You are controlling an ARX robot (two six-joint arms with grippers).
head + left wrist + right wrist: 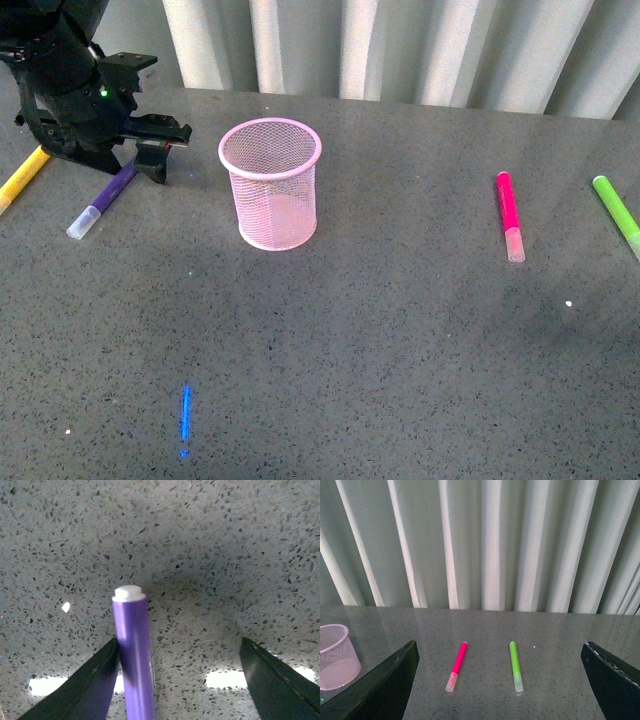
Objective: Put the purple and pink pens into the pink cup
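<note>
Upright pink mesh cup (pixel 272 212) between purple pen (pixel 105 198) flat at left and pink pen (pixel 509 214) flat at right.

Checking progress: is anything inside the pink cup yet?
No pen stands in the pink cup; through the mesh only its pale floor shows, somewhat veiled by the wires. The purple pen and pink pen lie outside on the table.

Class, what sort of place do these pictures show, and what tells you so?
Probably a staged robot test bench: speckled grey tabletop, pleated curtain backdrop, and a pink cup, pink pen and green marker set apart.
</note>
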